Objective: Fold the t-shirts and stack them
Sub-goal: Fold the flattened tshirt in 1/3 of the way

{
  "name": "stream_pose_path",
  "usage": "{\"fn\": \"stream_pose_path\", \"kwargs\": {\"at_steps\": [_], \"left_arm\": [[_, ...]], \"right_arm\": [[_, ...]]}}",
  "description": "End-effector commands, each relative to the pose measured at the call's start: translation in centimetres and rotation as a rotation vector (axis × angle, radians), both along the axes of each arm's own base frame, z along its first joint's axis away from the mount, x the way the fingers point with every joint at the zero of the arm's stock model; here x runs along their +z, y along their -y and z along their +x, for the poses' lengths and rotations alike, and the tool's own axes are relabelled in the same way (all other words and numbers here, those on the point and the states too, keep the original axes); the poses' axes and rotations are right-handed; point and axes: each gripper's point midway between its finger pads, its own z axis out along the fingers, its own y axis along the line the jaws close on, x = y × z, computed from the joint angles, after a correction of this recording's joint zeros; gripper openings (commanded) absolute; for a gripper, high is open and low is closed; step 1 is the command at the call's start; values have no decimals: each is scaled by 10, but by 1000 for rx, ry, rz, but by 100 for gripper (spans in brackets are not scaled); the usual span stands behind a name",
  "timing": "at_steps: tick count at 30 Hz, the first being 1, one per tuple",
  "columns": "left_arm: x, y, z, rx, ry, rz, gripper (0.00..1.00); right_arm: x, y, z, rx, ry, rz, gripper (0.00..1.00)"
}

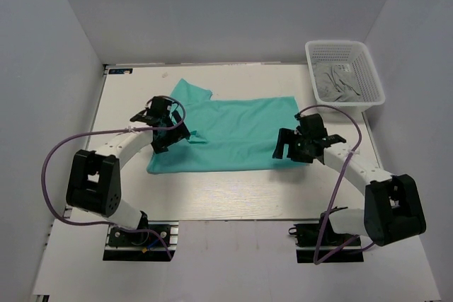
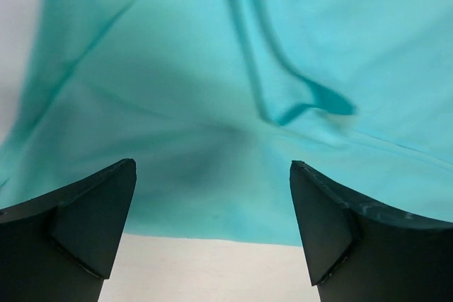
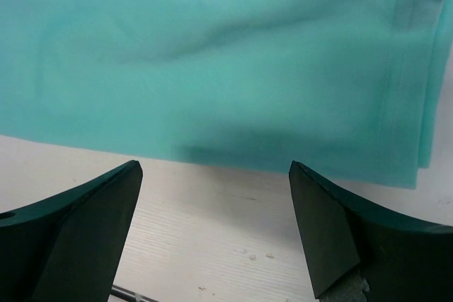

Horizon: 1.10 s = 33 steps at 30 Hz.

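A teal-green t-shirt (image 1: 233,132) lies spread flat across the middle of the table, one sleeve sticking out at its back left. My left gripper (image 1: 172,134) hovers open over the shirt's left end. In the left wrist view the t-shirt (image 2: 177,68) fills the space ahead of my left gripper (image 2: 212,164), with a raised crease to the right. My right gripper (image 1: 288,146) stands open at the shirt's near right corner. Seen from the right wrist, my right gripper (image 3: 214,165) is above bare table, just short of the t-shirt (image 3: 212,47) edge. Neither gripper holds anything.
A white mesh basket (image 1: 336,43) stands at the back right corner with grey cloth (image 1: 338,81) inside. Grey walls close in the table on three sides. Purple cables loop beside both arms.
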Motion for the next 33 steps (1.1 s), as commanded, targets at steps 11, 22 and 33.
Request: {"fn": "stream_pose_path", "kwargs": {"at_steps": [11, 22, 33], "left_arm": [[2, 78, 36, -267, 43, -149, 100], [16, 98, 83, -299, 123, -122, 100], [16, 123, 143, -363, 200, -127, 100]], "right_arm": [[35, -5, 46, -16, 90, -16, 90], [27, -4, 46, -17, 73, -32, 90], [35, 13, 56, -87, 110, -110, 90]]}}
